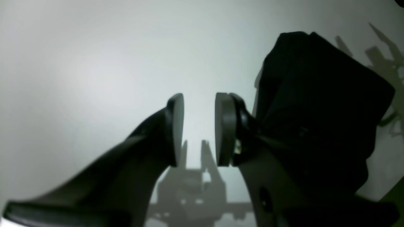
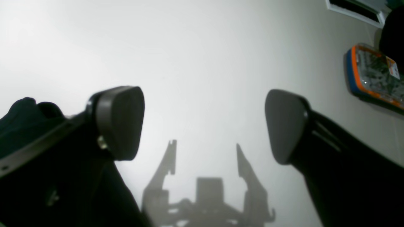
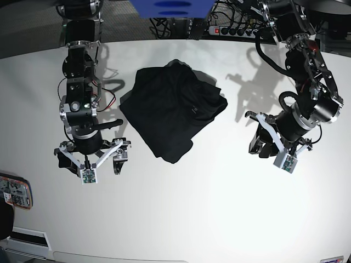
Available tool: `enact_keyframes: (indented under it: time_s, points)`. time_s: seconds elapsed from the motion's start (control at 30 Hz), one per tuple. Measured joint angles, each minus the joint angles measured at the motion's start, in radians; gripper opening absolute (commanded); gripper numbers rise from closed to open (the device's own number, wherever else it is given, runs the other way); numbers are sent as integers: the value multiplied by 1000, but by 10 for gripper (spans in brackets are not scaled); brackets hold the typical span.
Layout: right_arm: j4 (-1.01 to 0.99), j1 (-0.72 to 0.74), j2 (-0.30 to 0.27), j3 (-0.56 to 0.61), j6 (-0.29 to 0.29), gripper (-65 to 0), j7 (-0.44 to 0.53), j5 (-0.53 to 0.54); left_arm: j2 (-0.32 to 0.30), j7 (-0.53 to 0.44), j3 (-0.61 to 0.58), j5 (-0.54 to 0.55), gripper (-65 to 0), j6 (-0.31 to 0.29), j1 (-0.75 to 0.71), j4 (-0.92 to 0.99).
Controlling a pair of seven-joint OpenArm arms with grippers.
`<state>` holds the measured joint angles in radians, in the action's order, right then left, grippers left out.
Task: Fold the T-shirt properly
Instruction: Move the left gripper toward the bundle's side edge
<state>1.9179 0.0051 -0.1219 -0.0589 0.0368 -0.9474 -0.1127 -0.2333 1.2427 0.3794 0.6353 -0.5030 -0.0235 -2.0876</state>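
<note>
- The T-shirt point(image 3: 171, 109) lies as a compact, rumpled dark bundle on the white worktop point(image 3: 208, 208), in the upper middle of the base view, between the two arms.
- It lies flat on the worktop, touched by neither arm; one corner points toward the near edge.
- In the left wrist view the T-shirt point(image 1: 318, 101) shows as a dark heap behind and to the right of the fingers.
- The left gripper point(image 3: 262, 143) hovers over bare worktop, well apart from the shirt; its fingers point(image 1: 176, 126) stand with a narrow gap between the pads and nothing in it, so they are released.
- The right gripper point(image 3: 90, 158) hangs near the shirt's lower left edge without touching it; its fingers point(image 2: 121, 119) are spread wide and grasp nothing.
- In the right wrist view a dark fold of the shirt point(image 2: 28, 119) shows behind the left-hand finger.
- An orange-and-blue case point(image 2: 374, 78) lies on the worktop near its edge, beyond the right gripper, well apart from the shirt.
- A power strip point(image 3: 230, 31) with cables sits at the far edge of the worktop.
</note>
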Motion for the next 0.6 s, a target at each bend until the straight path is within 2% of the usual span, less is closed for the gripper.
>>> enact_keyframes:
  time_s: [0.23,0.6]
  points:
    - [0,0,0,0,0,-90,0,0,-10,2,-10,93,-488,2,10,0]
    - [0,0,0,10,0,-91,-3,0,-11,7,-10,99,-489,3,3,-6]
